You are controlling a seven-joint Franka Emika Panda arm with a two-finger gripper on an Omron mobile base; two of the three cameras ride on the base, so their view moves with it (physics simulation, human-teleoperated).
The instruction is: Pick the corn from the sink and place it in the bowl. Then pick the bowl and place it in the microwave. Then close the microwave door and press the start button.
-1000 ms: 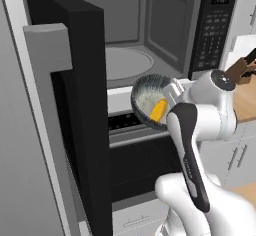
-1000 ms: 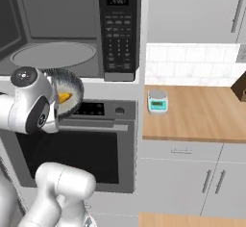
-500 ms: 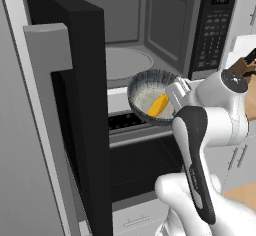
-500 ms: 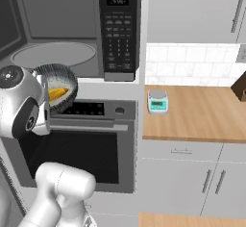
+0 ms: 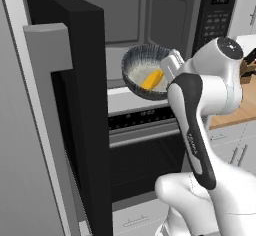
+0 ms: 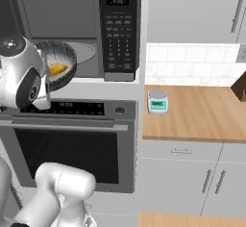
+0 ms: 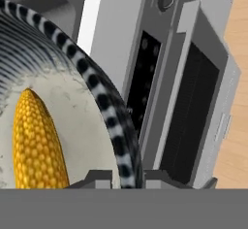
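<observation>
Bowl (image 5: 146, 72): held up in the air just in front of the microwave (image 5: 150, 25) opening, tilted, its rim pinched at the right edge.
Corn (image 5: 152, 79): lies inside the bowl, against the low side.
Gripper (image 7: 127, 177): closed on the bowl's rim, one finger each side of the wall.
Microwave door (image 5: 75, 105): swung wide open to the left, clear of the path.
Step in hand: carry the bowl into the cavity.
How to do it well: level the bowl so the corn stays in, clear the lower sill, set it down near the floor's middle.
</observation>
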